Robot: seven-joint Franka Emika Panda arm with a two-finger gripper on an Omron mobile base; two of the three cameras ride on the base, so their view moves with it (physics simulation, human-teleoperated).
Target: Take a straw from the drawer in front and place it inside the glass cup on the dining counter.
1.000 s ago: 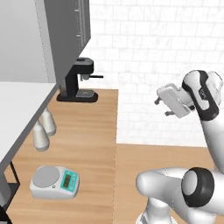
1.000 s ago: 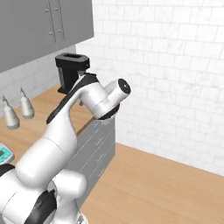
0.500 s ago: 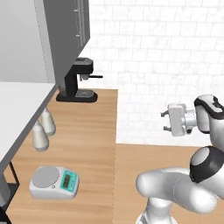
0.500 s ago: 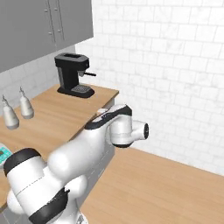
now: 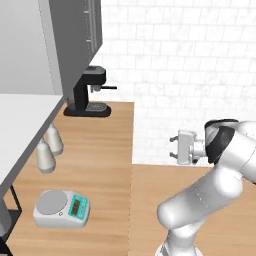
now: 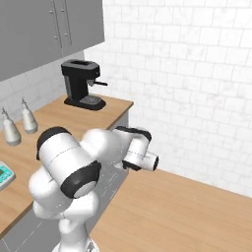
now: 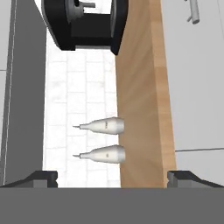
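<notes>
My gripper (image 5: pixel 173 147) hangs in the air to the right of the wood-topped wall counter (image 5: pixel 107 165), at about the height of its top, with its fingers pointing left at the counter's edge. It is open, with the two dark tips wide apart in the hand view and nothing between them (image 7: pixel 112 177). Flat grey cabinet fronts (image 7: pixel 197 87) with a handle (image 7: pixel 192 11) run under that counter; I cannot tell which of them is the drawer. The straw, the glass cup and the dining counter are out of view.
On the wall counter stand a black coffee machine (image 5: pixel 89 92), two white pump bottles (image 5: pixel 47 150) and a kitchen scale (image 5: pixel 62 207). Grey wall cabinets (image 5: pixel 70 40) hang above. A white brick wall (image 5: pixel 190 75) and wood floor (image 5: pixel 150 200) lie to the right.
The arm has swung down and folded. The hand dropped from high on the right to counter height and turned to face the counter's edge. The things on the counter have not moved.
</notes>
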